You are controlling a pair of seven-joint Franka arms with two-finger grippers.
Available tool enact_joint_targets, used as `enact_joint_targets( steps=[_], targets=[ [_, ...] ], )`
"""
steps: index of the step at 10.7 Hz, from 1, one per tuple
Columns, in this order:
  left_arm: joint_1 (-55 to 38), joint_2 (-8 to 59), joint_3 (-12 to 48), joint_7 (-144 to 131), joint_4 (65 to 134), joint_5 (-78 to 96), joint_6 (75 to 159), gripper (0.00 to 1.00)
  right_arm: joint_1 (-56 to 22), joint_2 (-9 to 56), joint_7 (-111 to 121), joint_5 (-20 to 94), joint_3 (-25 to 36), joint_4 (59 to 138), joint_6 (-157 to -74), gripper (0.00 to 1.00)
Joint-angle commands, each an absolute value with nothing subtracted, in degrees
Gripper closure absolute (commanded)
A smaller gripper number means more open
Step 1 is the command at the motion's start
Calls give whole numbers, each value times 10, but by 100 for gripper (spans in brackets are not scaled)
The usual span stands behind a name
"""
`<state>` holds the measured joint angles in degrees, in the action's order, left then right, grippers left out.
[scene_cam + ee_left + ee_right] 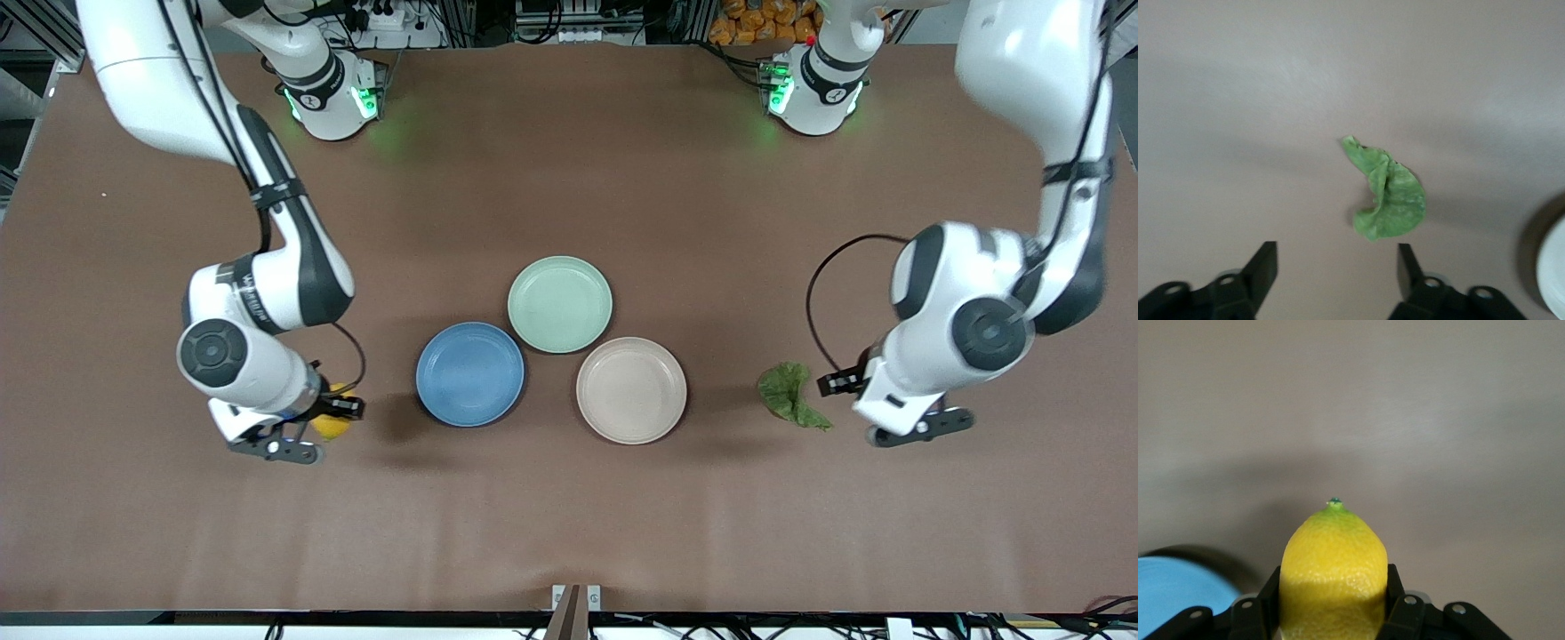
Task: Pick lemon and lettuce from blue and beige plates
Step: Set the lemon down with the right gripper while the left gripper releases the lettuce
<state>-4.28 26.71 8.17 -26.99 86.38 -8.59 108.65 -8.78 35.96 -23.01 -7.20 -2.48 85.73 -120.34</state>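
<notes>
The three plates are bare, and only the lemon is held. The right gripper (pixel 331 418) is clamped on the lemon (pixel 331 425) over the table at the right arm's end, beside the blue plate (pixel 470 374), forearm bent low. The beige plate (pixel 631 389) and a mint plate (pixel 559 304) sit mid-table. The lettuce (pixel 788 394) lies on the table (freed, apparently); the left gripper (pixel 1337 267) hangs over it, fingers spread, holding nothing.
</notes>
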Motion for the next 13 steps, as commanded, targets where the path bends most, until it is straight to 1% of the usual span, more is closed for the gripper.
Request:
enact_joint_targets(
  steps=[1, 3, 4, 7, 8, 9, 10, 11, 13],
  targets=[
    [-37, 202, 86, -258, 878, -95, 1052, 0, -48, 343, -171, -100, -34, 915, -1252, 100],
    [-38, 151, 86, -258, 877, -95, 1030, 0, 16, 343, -70, -100, -35, 998, -1374, 100],
    [-38, 126, 86, -258, 877, -95, 1021, 0, 31, 342, -40, -100, -35, 1021, -1407, 100],
    [-37, 69, 84, -238, 876, -93, 993, 0, 49, 345, 2, -99, -35, 1027, -1412, 100],
    [-35, 52, 83, -211, 877, -87, 992, 0, 49, 345, 1, -99, -35, 1027, -1408, 82],
    [-21, 41, 82, -196, 877, -71, 982, 0, 49, 344, 1, -99, -35, 1027, -1405, 43],
    [-12, 30, 82, -194, 877, -52, 969, 0, 53, 342, 0, -98, -35, 1028, -1405, 14],
    [-11, 24, 82, -194, 877, -33, 950, 0, 53, 339, 0, -98, -35, 1029, -1399, 0],
    [-10, 11, 81, -194, 877, -25, 937, 0, 53, 319, 0, -98, -36, 1036, -1382, 0]
  ],
)
